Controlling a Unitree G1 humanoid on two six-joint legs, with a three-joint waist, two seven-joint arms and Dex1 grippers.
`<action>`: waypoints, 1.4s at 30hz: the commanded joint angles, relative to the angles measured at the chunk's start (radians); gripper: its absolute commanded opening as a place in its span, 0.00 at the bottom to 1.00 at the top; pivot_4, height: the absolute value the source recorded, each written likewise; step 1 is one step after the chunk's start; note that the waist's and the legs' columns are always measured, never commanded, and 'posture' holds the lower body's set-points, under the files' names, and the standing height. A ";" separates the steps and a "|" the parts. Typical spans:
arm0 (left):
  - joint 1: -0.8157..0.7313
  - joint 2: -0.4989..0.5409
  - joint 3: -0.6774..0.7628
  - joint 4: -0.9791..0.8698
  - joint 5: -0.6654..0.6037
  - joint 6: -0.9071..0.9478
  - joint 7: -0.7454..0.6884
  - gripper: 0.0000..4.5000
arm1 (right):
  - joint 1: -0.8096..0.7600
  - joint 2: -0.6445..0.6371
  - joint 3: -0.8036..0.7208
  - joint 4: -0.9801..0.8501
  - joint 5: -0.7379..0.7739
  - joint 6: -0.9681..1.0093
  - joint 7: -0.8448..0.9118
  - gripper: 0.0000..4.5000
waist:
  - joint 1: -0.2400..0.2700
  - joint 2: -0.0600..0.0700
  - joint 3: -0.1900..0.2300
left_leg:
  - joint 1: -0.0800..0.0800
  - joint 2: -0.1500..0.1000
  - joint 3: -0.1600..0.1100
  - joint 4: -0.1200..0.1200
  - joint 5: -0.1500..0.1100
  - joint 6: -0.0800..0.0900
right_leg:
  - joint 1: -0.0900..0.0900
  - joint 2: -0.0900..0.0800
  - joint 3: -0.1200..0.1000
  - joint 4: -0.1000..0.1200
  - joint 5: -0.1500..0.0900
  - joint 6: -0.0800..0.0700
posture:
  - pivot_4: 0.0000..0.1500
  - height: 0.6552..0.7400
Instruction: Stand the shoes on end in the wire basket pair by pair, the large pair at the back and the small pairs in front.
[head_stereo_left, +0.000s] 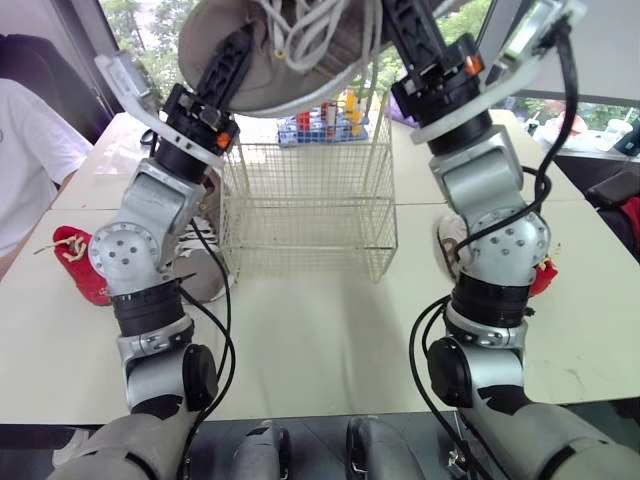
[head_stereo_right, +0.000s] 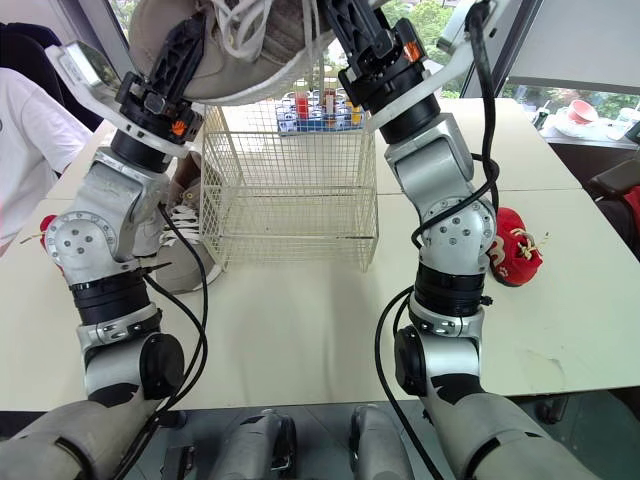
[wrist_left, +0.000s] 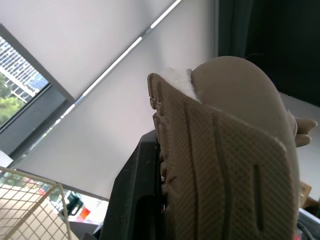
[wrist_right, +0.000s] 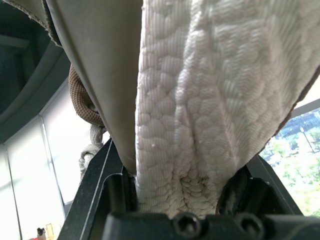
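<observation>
beige shoe (head_stereo_left: 275, 70) held aloft over the wire basket (head_stereo_left: 310, 215)
left gripper (head_stereo_left: 233, 58) pinches its sole at nine o'clock, right gripper (head_stereo_left: 403, 28) clamps its lining at three o'clock.

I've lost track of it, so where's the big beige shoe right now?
In the head views, the large beige shoe is up at top centre, over the wire basket, held by the left tool and the right tool from either side.
</observation>
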 joint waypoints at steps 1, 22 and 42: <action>0.051 0.025 -0.041 -0.091 0.051 -0.002 0.026 0.65 | -0.075 -0.046 -0.020 0.013 0.028 0.001 0.047 0.38 | -0.001 0.000 0.000 | 0.000 0.000 0.000 0.000 0.000 0.000 | 0.000 0.000 0.000 0.000 0.000 0.000 | 1.00 1.00; 0.748 0.382 0.001 -0.774 0.123 0.033 0.233 0.99 | -0.626 -0.440 0.117 1.161 -0.560 -0.497 0.897 0.38 | -0.008 0.001 0.001 | 0.001 0.002 0.005 -0.002 -0.003 0.005 | -0.004 0.001 0.005 -0.001 0.000 -0.001 | 1.00 1.00; 0.877 0.469 0.041 -0.755 0.009 -0.077 0.216 1.00 | -0.654 -0.386 0.172 1.492 -0.904 -0.673 0.955 0.89 | -0.003 0.002 0.001 | -0.001 0.001 0.004 -0.002 -0.002 0.002 | -0.004 -0.002 0.004 -0.001 0.000 -0.001 | 1.00 1.00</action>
